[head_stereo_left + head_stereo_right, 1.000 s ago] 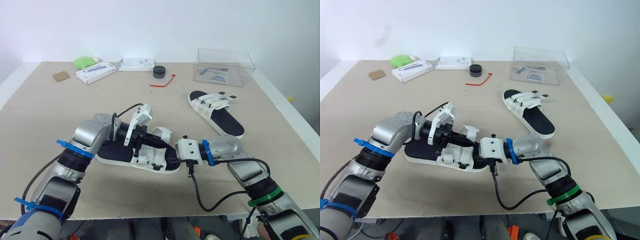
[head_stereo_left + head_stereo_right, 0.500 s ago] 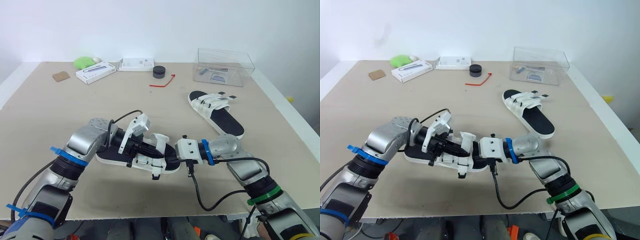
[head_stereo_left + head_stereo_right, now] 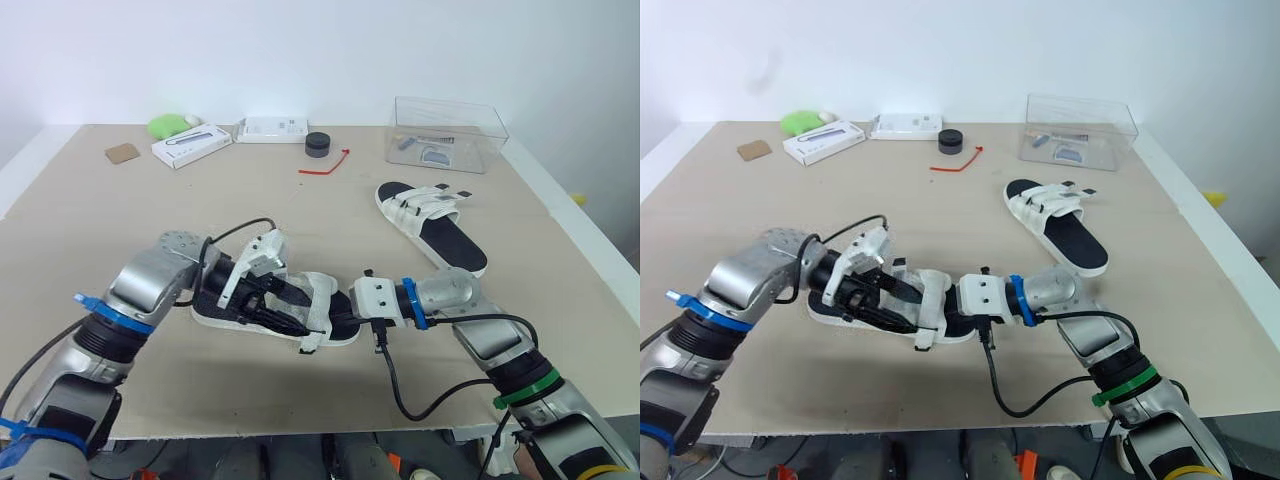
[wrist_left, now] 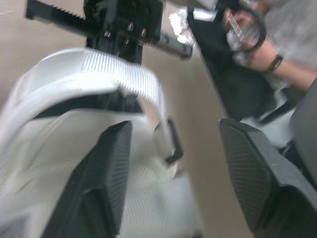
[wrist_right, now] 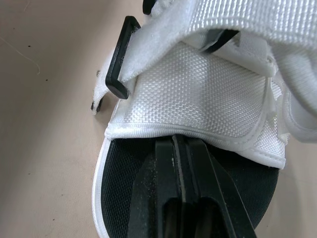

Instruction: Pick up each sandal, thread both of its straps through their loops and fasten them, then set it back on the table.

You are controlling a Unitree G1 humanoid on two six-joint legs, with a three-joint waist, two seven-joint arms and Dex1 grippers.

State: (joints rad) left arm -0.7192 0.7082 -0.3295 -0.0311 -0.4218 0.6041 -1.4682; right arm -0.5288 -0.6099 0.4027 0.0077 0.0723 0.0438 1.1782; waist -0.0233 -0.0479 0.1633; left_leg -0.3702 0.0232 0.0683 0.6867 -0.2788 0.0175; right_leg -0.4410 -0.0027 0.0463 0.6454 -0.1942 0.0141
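Both grippers at the near sandal

The wrist views show more: the left gripper (image 4: 173, 134) is spread wide at the white strap (image 4: 84, 74), and the right gripper (image 5: 181, 144) is squeezed closed on the black sole. The near sandal (image 3: 218, 318) lies on the table (image 3: 120, 220). The second sandal (image 3: 440, 225) is well behind it, and the clear box (image 3: 450, 120) is farther back.

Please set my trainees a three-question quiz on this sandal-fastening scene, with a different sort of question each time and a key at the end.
1. True or false: the far sandal hangs in the air, held by a gripper.
2. Where is the left gripper working? A: at the white straps of the near sandal. B: at a red tie. C: at a green sponge.
3. Fill in: the fingers of the right gripper are ___ over the near sandal's black footbed.

Key: 1 false, it lies on the table; 2 A; 3 shut.
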